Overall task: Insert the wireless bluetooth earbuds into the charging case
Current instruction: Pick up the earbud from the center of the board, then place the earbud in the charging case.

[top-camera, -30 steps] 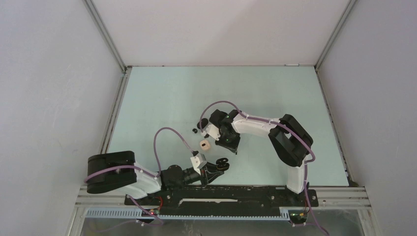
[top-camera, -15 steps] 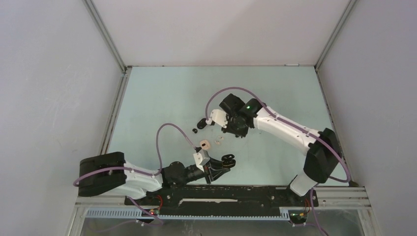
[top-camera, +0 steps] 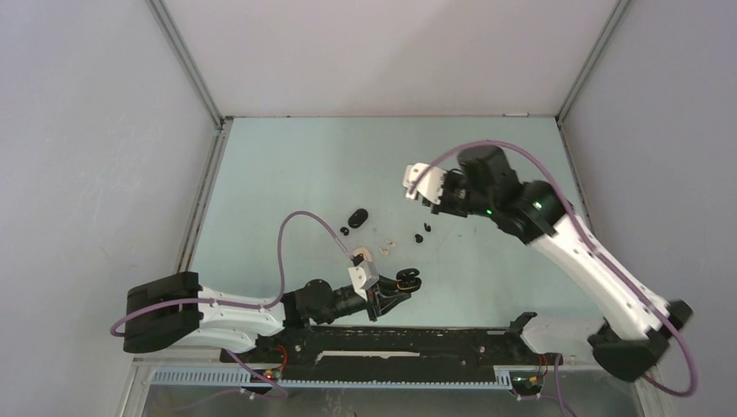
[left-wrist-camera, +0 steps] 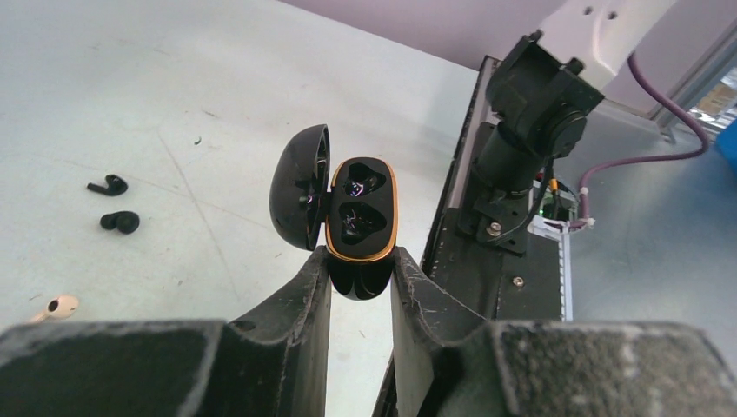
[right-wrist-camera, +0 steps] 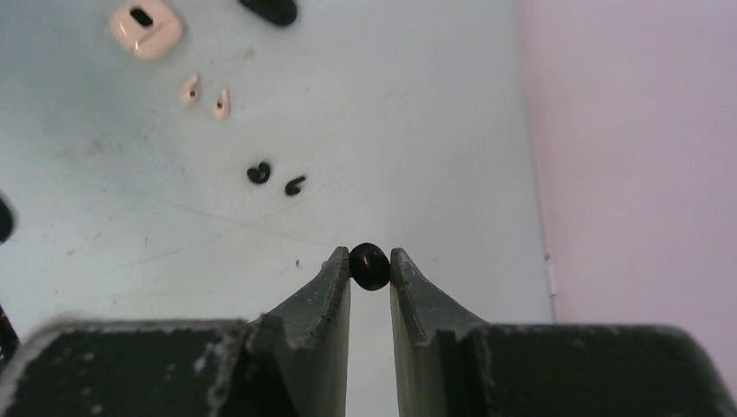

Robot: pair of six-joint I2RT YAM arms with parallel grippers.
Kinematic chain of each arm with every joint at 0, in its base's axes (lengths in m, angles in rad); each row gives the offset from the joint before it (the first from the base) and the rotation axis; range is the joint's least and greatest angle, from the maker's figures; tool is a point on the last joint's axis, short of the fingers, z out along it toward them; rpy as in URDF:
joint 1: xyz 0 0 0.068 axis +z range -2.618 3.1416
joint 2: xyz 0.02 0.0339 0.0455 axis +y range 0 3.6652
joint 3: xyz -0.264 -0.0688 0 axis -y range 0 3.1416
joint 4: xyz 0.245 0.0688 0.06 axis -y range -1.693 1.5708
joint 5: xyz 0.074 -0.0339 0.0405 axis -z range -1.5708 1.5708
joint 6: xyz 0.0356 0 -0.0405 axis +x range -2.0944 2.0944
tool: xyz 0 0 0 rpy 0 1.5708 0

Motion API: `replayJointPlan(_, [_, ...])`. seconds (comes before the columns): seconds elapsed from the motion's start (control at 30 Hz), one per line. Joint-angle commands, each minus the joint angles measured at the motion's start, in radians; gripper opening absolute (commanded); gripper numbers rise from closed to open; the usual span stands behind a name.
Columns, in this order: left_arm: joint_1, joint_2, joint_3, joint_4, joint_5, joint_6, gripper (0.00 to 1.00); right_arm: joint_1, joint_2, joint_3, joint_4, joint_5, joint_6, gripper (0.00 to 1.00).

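Nearest me, my left gripper clamps the open black case. Beyond it, two loose buds, both black, lie on the table. Farther out, my right gripper pinches one black bud above the table.

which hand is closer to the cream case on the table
Left. The left hand sits just near-right of the cream case; the right hand is well off toward the far right.
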Motion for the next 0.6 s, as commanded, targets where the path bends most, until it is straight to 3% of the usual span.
replayJointPlan(0.0, [-0.003, -0.021, 0.043, 0.010, -0.083, 0.012, 0.00, 0.029, -0.238, -0.155, 0.265, -0.086, -0.023, 0.00])
replayJointPlan(0.23, [-0.005, 0.020, 0.071, 0.084, -0.196, 0.028, 0.00, 0.177, -0.495, -0.462, 0.598, -0.006, -0.123, 0.00])
replayJointPlan(0.57, [-0.008, 0.032, 0.093, 0.109, -0.268, 0.093, 0.00, 0.307, -0.578, -0.587, 0.632, 0.049, -0.277, 0.00])
